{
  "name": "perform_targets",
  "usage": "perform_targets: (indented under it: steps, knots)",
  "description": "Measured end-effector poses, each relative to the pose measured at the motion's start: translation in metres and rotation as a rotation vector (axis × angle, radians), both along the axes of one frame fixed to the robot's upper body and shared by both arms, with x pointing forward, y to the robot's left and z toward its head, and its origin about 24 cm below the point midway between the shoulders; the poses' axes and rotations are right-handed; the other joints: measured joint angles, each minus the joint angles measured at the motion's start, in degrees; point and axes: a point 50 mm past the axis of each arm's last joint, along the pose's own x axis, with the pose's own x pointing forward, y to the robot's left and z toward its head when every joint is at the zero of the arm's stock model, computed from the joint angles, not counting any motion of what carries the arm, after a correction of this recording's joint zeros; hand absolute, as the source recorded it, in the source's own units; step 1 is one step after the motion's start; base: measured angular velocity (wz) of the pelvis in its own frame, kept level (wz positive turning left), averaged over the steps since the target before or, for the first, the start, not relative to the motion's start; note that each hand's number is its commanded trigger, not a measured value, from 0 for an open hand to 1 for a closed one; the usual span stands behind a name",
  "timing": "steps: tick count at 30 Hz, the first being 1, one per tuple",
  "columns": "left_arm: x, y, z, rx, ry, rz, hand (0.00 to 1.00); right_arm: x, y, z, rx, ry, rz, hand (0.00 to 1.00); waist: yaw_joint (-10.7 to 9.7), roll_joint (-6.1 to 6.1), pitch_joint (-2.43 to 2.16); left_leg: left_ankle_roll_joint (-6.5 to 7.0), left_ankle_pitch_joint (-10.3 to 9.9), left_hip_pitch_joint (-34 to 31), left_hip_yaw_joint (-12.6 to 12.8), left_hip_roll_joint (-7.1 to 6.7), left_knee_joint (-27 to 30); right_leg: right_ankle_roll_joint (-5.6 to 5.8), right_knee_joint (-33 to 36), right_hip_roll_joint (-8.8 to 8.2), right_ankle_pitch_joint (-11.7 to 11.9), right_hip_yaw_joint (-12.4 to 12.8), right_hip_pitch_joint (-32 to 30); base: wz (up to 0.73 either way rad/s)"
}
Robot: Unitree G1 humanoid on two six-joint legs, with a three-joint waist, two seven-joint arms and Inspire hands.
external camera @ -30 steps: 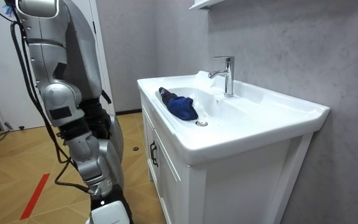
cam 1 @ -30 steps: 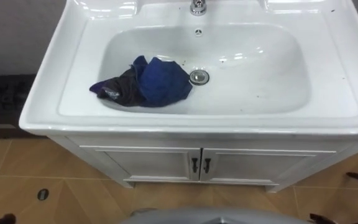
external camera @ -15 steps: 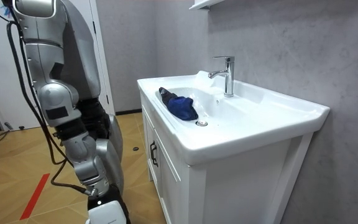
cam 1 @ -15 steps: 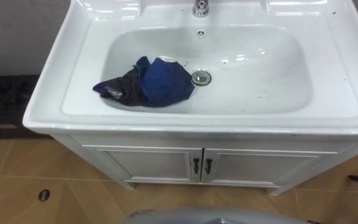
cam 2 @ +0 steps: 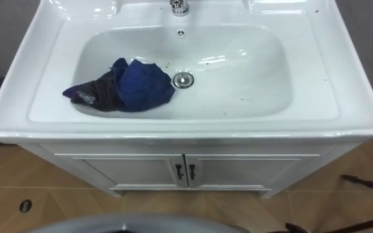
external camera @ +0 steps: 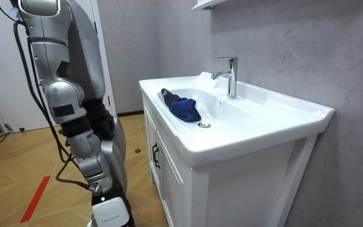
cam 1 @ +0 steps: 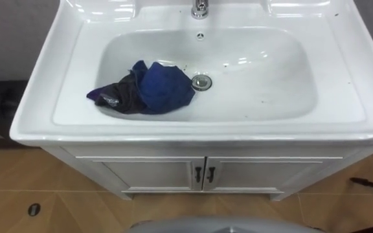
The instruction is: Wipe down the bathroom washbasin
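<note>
In the basin [cam 1: 193, 129], left half | cloth [cam 1: 149, 87] lay bunched just beside drain [cam 1: 201, 81], short of every rim | right half lay open | hand state could not be told.

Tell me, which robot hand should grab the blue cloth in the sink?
Left, probably. The blue cloth lies in the left half of the basin, left of the drain, so the robot's left arm would have the shorter reach. The right would have to cross over the drain.
</note>
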Motion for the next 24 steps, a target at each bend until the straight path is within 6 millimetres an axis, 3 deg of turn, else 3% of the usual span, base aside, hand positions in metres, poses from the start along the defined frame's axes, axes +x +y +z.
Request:
perform_targets:
  steps: [7,12,24]
  knots:
    - [0.026,-0.005,-0.004,-0.063,-0.008,-0.157,0.0,0.005,0.006,-0.001,0.026,-0.008,0.022,0.0,-0.58,-0.81,0.19,0.0,0.0,-0.2,1.31,0.12,0.0,0.11,-0.95,0.2,0.3,0.3,-0.09,-0.02]
    - [0.032,-0.01,-0.006,-0.1,0.005,-0.214,0.0,0.004,0.014,-0.004,0.055,-0.011,-0.002,0.0,-1.12,-1.75,0.17,0.0,0.0,-0.03,2.02,0.13,0.01,0.15,-1.65,0.21,0.55,0.32,0.5,-0.03]
    - [0.043,-0.02,-0.01,-0.231,0.013,-0.277,0.0,0.007,0.015,-0.003,0.08,-0.03,0.002,0.0,-2.39,-1.36,0.13,0.0,-0.01,-0.05,3.21,0.19,-0.03,0.28,-1.81,0.36,1.01,2.03,0.31,-0.05]
